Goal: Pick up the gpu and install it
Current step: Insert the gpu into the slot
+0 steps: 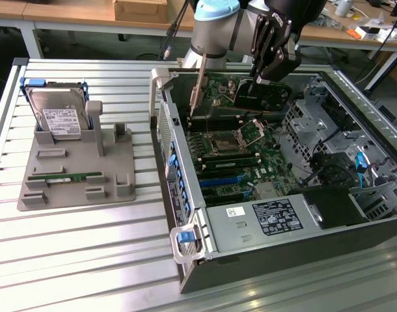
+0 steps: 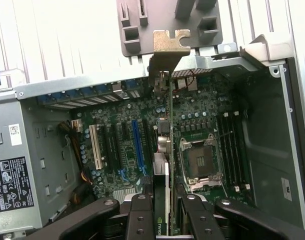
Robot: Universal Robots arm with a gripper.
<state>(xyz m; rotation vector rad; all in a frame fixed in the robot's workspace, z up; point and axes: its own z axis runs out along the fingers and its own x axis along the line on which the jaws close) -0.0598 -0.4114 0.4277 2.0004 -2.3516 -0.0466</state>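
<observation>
**Figure. Graphics card held over an open computer, exterior and wrist views.**

Nearest in the exterior view, the labelled power supply [image 1: 276, 218] fills the front end of the open computer case [image 1: 283, 260]. Behind it the motherboard [image 1: 271, 155] lies flat. It carries a blue expansion slot [image 1: 218, 183] and, farther in, the CPU socket [image 1: 234, 140], whose retaining lever appears raised.

Over the far part of the board, the gripper [image 1: 265, 79] is clamped on the gpu [image 1: 262, 97]. The wrist view shows the dark card [image 2: 168, 192] edge-on between the two fingers [image 2: 141, 217]. The card appears to hang above the slots, not seated. Its silver end bracket [image 1: 198, 88] points down beside the case's rear wall.

On the exterior view's left, well apart from the case, a grey fixture tray [image 1: 114, 172] holds the hard drive [image 1: 58, 117] and the memory stick [image 1: 65, 176]. The arm [image 1: 215, 29] rises at the back.

Hazards, as judged from here:
- The bracket tip could catch on the rear wall or its edge if the card comes down off-line.
- The card's connector edge could strike the board or the raised socket lever if it is tilted or lined up with the wrong slot.
- A grip on so thin a card could let it rotate under insertion force.
</observation>
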